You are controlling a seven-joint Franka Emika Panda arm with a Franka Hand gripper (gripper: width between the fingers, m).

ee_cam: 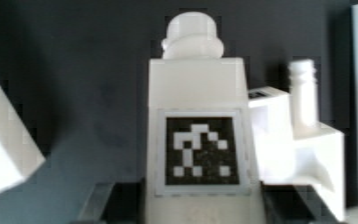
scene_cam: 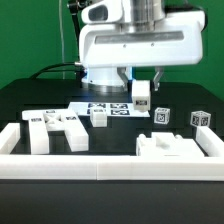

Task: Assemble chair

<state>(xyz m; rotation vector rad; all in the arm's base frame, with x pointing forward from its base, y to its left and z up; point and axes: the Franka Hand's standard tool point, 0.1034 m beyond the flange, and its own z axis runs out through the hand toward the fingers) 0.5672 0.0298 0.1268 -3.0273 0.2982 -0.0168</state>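
Observation:
My gripper [scene_cam: 141, 84] hangs above the middle of the black table, shut on a white chair leg [scene_cam: 143, 96] that carries a black-and-white tag. In the wrist view the leg [ee_cam: 202, 90] stands lengthwise between the dark fingers [ee_cam: 130, 200], its rounded peg end pointing away from my gripper [ee_cam: 202, 205]. A wide white chair piece [scene_cam: 55, 130] lies at the exterior view's left. A small white block [scene_cam: 100, 118] lies near the marker board [scene_cam: 108, 107]. A white slab with notches [scene_cam: 174, 148] lies at the front right.
Two small tagged white blocks [scene_cam: 163, 117] [scene_cam: 202, 120] stand at the exterior view's right. The long white border wall [scene_cam: 110, 166] runs along the front and turns up the left side [scene_cam: 8, 138]. Another white part [ee_cam: 300, 110] shows beside the held leg in the wrist view.

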